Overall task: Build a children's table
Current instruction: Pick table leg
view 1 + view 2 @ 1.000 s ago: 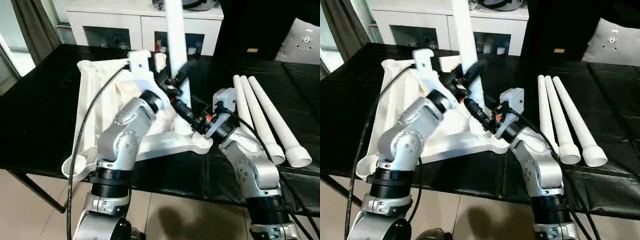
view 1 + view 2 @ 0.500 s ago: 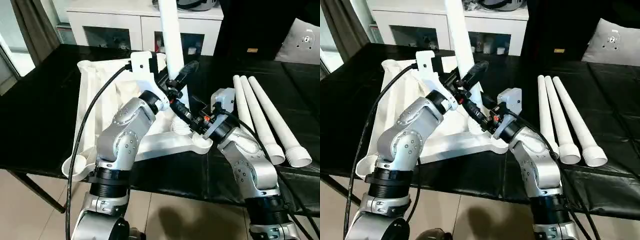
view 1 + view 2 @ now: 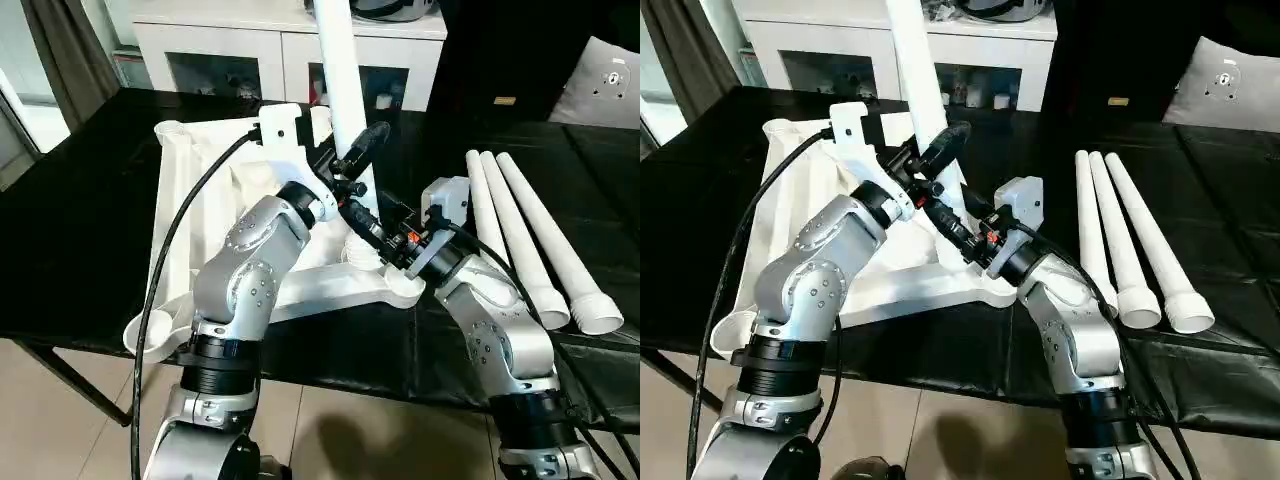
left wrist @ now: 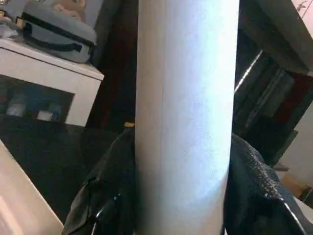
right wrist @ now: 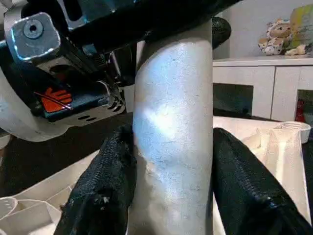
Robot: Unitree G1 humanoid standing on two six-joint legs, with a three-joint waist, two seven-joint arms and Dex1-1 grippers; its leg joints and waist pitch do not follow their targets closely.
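The children's table top (image 3: pixel 190 170) lies upside down on the black work table, ribbed side up. One white leg (image 3: pixel 338 80) stands nearly upright with its lower end at a socket by the top's near right corner. My left gripper (image 3: pixel 360 152) is shut on this leg partway up, and its black fingers (image 4: pixel 110 196) press both sides of the leg (image 4: pixel 186 107). Lower down, my right gripper (image 3: pixel 362 222) is shut on the same leg (image 5: pixel 171 122), fingers (image 5: pixel 105 186) on either side, just above the socket.
Three loose white legs (image 3: pixel 525 230) lie side by side on the black work table (image 3: pixel 80 220) to the right. A white cabinet (image 3: pixel 240 45) with glass doors stands behind. A black cable (image 3: pixel 165 260) hangs along my left arm.
The leg's upper end has swung a little to the left. My left gripper's fingers have drawn in on it. The right gripper has stayed low on the leg.
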